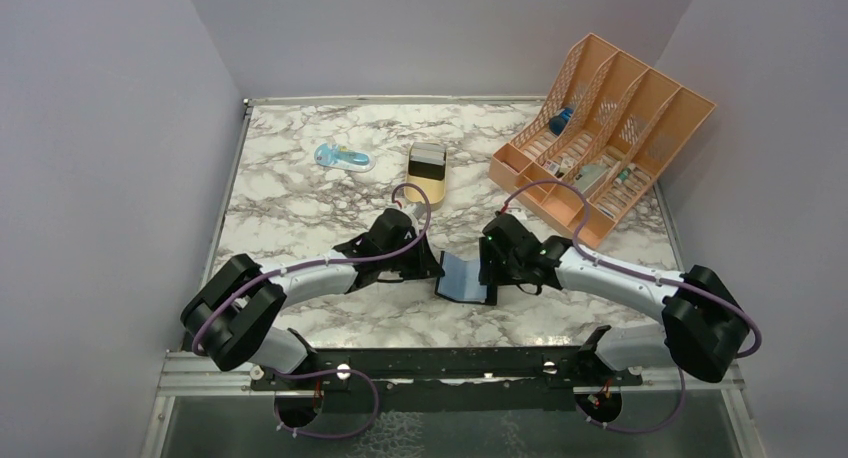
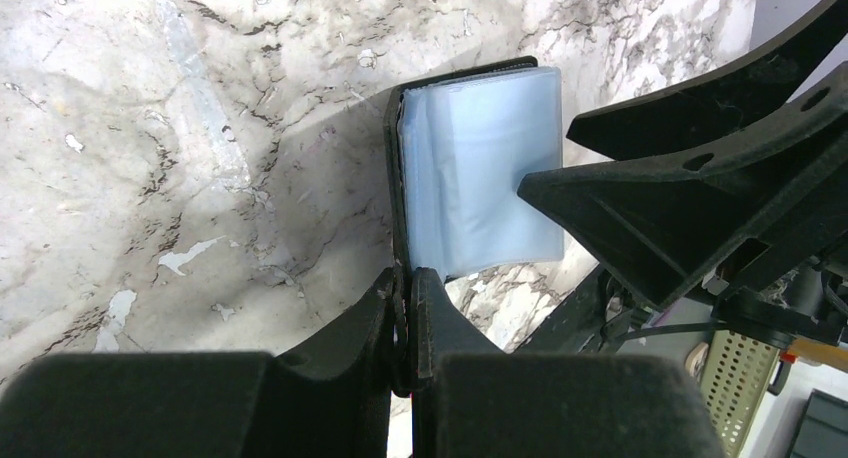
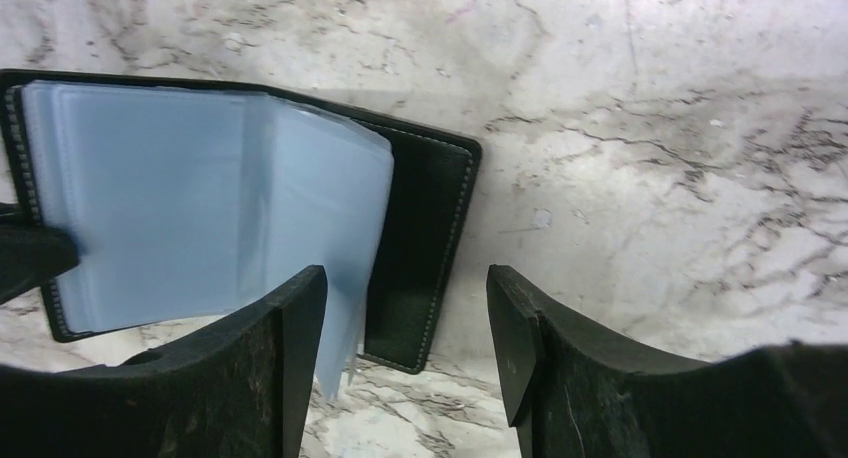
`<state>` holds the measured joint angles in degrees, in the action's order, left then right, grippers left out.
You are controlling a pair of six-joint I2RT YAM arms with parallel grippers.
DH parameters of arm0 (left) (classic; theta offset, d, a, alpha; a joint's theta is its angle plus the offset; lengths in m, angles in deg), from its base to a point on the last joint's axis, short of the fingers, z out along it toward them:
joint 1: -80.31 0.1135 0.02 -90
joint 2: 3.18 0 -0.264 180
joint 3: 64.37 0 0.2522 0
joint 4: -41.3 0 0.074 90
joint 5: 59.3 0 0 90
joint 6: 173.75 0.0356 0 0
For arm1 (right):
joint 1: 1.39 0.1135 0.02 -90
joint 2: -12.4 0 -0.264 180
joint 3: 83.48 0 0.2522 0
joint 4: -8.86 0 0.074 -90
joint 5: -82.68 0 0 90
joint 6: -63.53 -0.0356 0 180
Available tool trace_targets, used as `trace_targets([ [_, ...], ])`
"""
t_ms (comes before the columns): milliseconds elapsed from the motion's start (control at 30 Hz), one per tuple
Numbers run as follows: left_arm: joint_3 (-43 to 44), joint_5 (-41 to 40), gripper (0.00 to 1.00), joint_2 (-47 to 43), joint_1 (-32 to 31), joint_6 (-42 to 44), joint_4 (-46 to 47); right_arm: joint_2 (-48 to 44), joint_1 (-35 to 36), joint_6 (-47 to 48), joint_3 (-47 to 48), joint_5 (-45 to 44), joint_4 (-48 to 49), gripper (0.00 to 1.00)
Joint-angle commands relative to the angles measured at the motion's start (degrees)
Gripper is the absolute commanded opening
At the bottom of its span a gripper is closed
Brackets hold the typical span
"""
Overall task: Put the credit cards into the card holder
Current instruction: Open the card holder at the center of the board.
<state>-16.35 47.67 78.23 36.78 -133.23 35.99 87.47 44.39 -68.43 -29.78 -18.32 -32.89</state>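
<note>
The card holder [image 1: 465, 278] lies open on the marble between both arms, with a black stitched cover and pale blue plastic sleeves [image 3: 200, 208]. My left gripper [image 2: 410, 278] is shut on the holder's black cover edge [image 2: 395, 178] at its left side. My right gripper [image 3: 405, 308] is open and hovers just over the holder's right cover flap [image 3: 420, 238]. Its left finger is beside the loose sleeve edges and nothing is held. Its fingers [image 2: 640, 198] also show in the left wrist view, over the sleeves. The credit cards show in the top view only.
A yellow open container [image 1: 427, 173] with grey and black cards in it stands behind the holder. A clear blue packet [image 1: 343, 158] lies at the back left. An orange slotted desk organiser [image 1: 600, 138] with small items stands at the back right. Walls close the table's sides.
</note>
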Motion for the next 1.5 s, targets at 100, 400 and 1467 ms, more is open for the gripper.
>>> trace_targets([
  [100,1.25,1.05,0.00,-2.13,-0.15,-1.27,1.26,-1.46,0.23,0.65,4.04,-5.69,-6.79,0.57],
  [400,1.59,0.69,0.00,-2.54,-0.15,-1.94,1.49,-8.17,0.36,1.01,5.82,9.66,2.33,0.41],
  [1467,8.60,-21.28,0.57,-12.87,6.09,0.94,-23.55,17.18,7.98,-4.54,11.45,-6.21,-2.43,0.63],
])
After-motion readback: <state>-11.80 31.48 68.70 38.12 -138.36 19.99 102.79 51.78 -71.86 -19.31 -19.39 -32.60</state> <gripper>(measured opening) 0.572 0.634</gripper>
